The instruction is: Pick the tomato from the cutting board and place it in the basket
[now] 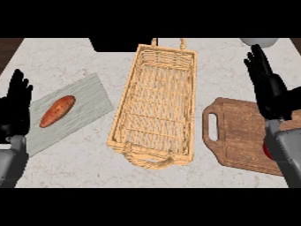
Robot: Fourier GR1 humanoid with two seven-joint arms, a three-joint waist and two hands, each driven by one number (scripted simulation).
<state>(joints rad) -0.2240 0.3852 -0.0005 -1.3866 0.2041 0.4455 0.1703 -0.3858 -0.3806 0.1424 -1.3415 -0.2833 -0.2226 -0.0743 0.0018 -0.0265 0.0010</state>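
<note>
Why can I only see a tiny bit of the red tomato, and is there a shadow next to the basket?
Head view: the right hand and its grey forearm cover most of the tomato on the cutting board, so only a red sliver shows. Head view: light is even, with a soft shadow along the basket edge, no glare.

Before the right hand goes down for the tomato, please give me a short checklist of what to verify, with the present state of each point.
1. Right hand open: ok, fingers straight, above the wooden cutting board.
2. Tomato in view: not ok, only a red sliver shows beside the right forearm, which hides the rest.
3. Hand over the tomato: not ok, the hand is farther up the board than the sliver.
4. Basket free to receive: ok, nothing shows inside it.
5. Left hand out of the way: ok, open at the left edge, beside the grey mat with the sweet potato.
</note>
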